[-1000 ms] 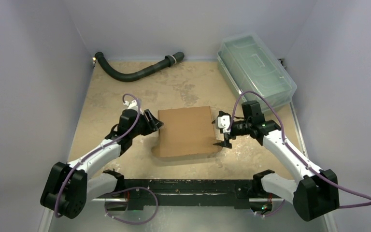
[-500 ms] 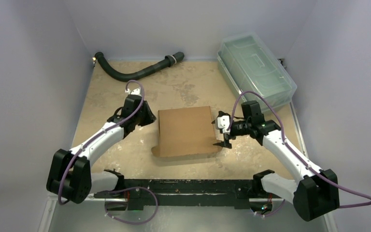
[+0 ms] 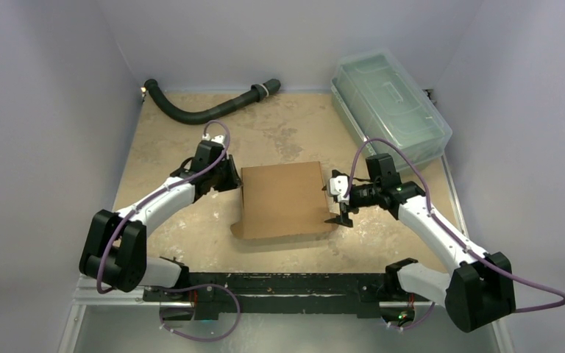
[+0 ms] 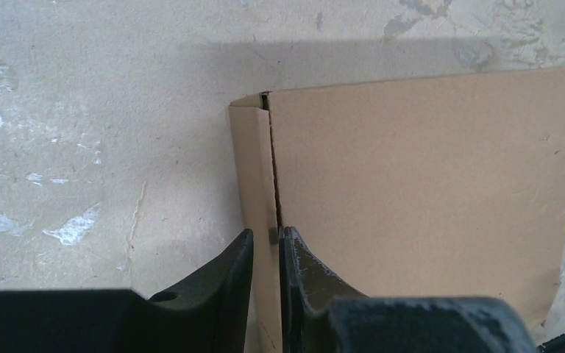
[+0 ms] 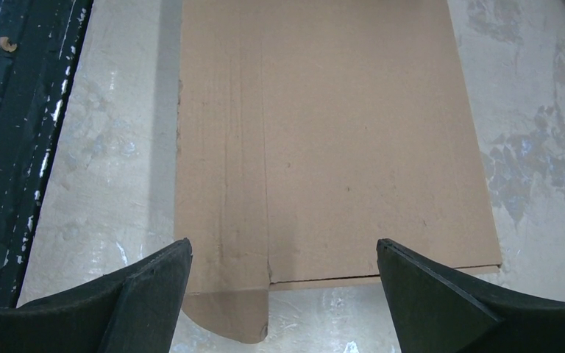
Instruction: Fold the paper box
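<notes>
Paper box [image 3: 281, 200] flat on the desk [image 3: 191, 140]
Left pincer [image 4: 267, 237] nips its left edge; right pincer [image 5: 283, 248] gapes wide at its right edge

The paper box [image 3: 281, 198] lies before me in the middle of the bench [image 3: 184, 140]. It is plain brown corrugated cardboard, unprinted, folded down into a shallow rectangle with its broad lid panel on top. Along its left edge a narrow side flap [image 4: 254, 169] stands beside the lid. A small rounded tab [image 3: 237, 233] juts from the near left corner.
</notes>
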